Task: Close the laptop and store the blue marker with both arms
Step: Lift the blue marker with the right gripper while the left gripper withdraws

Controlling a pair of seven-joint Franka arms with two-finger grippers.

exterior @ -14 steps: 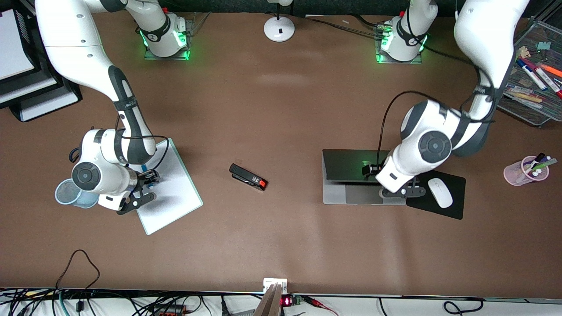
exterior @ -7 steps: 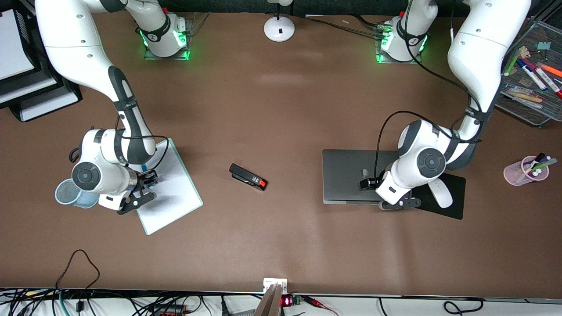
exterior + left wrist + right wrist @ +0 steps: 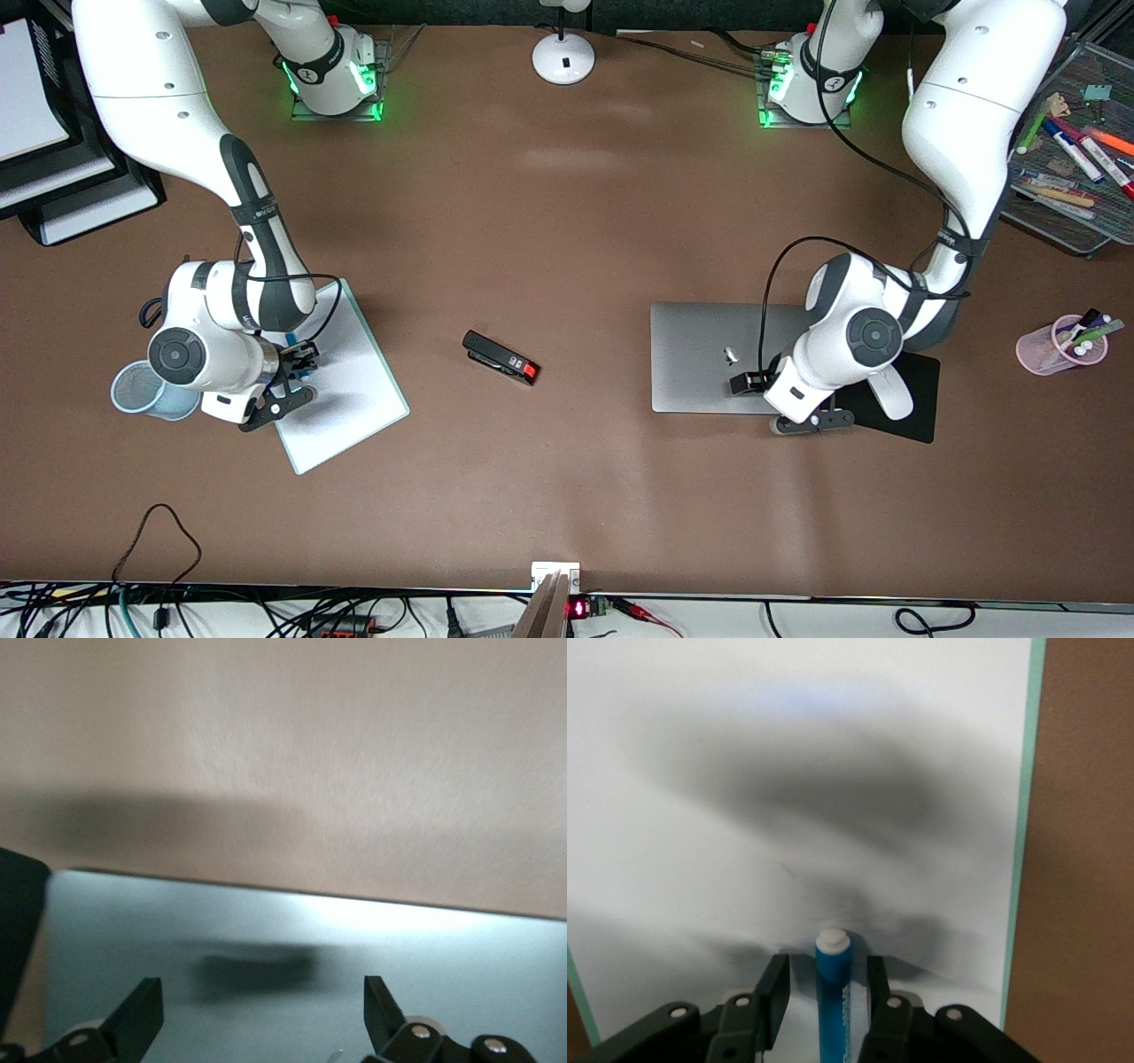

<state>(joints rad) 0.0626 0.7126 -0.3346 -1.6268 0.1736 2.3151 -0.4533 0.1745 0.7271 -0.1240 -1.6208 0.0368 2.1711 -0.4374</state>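
The silver-grey laptop (image 3: pixel 709 354) lies shut and flat at the left arm's end of the table, logo up. My left gripper (image 3: pixel 811 421) hangs open just over the edge of its lid (image 3: pixel 310 930) that is nearest the front camera, with nothing between its fingers (image 3: pixel 142 1014). The blue marker (image 3: pixel 831 1001) lies on a white board (image 3: pixel 345 390) at the right arm's end, white end showing. My right gripper (image 3: pixel 827 983) is down on the board with one finger (image 3: pixel 775 988) on each side of the marker. A thin gap shows on both sides. In the front view the hand covers the marker.
A pale blue mesh cup (image 3: pixel 142 390) stands beside the board. A black stapler (image 3: pixel 500 357) lies mid-table. A white mouse (image 3: pixel 890 394) on a black pad (image 3: pixel 921 372) sits next to the laptop. A pink cup of markers (image 3: pixel 1059 346) and a mesh tray (image 3: pixel 1072 177) stand farther along.
The laptop lid has gone from partly raised to flat shut as my left hand came down and toward the front camera. My right gripper's fingers have narrowed around the blue marker.
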